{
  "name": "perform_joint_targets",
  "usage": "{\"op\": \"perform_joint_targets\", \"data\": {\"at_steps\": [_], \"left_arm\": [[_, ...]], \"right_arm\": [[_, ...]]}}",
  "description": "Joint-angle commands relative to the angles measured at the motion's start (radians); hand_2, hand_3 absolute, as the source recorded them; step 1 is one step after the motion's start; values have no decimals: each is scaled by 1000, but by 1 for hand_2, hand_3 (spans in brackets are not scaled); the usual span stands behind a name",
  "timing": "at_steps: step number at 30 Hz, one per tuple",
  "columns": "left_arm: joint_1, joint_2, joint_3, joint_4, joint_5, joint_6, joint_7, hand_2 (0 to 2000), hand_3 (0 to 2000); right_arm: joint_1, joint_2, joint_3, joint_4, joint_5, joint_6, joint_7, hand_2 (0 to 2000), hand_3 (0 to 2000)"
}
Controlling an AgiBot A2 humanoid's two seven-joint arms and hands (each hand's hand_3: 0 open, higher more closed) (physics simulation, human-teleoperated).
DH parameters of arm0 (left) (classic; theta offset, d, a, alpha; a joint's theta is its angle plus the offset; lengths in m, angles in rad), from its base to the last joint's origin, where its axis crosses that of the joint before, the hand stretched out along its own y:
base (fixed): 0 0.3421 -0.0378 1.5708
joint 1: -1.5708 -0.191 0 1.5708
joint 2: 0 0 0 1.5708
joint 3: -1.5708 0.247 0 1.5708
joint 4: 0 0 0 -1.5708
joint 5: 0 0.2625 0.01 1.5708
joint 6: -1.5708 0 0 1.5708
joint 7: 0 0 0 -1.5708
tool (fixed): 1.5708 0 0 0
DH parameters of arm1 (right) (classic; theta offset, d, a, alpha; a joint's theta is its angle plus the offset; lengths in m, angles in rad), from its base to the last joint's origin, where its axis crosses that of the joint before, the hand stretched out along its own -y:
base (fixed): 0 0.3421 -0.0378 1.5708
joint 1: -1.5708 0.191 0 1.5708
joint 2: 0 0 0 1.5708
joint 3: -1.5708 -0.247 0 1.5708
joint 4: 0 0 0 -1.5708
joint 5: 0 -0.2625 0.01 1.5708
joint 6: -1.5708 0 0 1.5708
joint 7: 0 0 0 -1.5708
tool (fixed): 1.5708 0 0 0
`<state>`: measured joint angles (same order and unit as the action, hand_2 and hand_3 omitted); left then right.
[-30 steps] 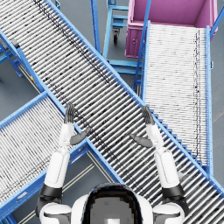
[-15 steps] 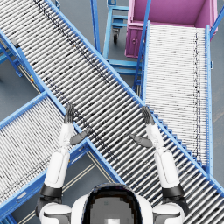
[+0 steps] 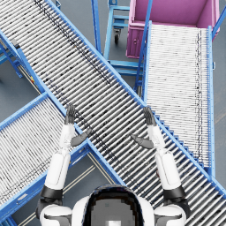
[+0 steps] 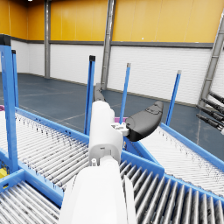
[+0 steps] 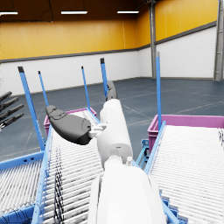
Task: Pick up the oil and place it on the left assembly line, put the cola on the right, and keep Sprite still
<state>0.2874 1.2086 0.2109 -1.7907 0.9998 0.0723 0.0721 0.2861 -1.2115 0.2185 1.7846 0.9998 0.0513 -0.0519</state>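
Left hand [image 3: 72, 127]: holds nothing, fingers straight and apart, thumb turned inward. Right hand [image 3: 150, 128]: the same, mirrored, thumb pointing back at the left. Palms face each other across a gap, both hovering just over the rollers and touching nothing. My read is that this is a ready pose, set wide enough for a bottle to come between them.

Under both hands runs the long central conveyor [image 3: 110, 97], crossing diagonally from far left to near right. My left forearm crosses its blue side rail. Just outside that rail lies the left assembly line [image 3: 26, 145], within easy reach of that arm. Past my right hand is the right assembly line [image 3: 176, 79], running away to a pink bin [image 3: 176, 11] at its far end.

Oil, cola, Sprite: none visible in any view. Rollers within reach carry no bottle, so nothing to grasp yet.

Judgement: task not begun. Waiting at the centre suits me, since oil goes to one side, cola to the other, and Sprite must pass untouched
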Motion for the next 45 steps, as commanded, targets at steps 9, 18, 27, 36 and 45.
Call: {"op": "perform_joint_targets", "data": {"at_steps": [9, 18, 27, 36, 45], "left_arm": [[150, 71, -170, -10, 0, -69, -69, 0, 0], [213, 84, -281, -20, 355, -72, -72, 0, 0], [228, 90, -338, -5, 463, -72, -72, 0, 0], [210, 100, -335, 0, 468, -72, -72, 0, 0], [211, 107, -342, -5, 468, -72, -72, 0, 0]], "right_arm": [[102, -64, -149, 57, 0, -49, 49, 0, 0], [156, -79, -269, 89, 343, -51, 52, 0, 0], [151, -86, -364, 95, 420, -51, 52, 0, 0], [131, -96, -372, 81, 424, -51, 52, 0, 0], [123, -103, -372, 79, 424, -51, 52, 0, 0]]}}
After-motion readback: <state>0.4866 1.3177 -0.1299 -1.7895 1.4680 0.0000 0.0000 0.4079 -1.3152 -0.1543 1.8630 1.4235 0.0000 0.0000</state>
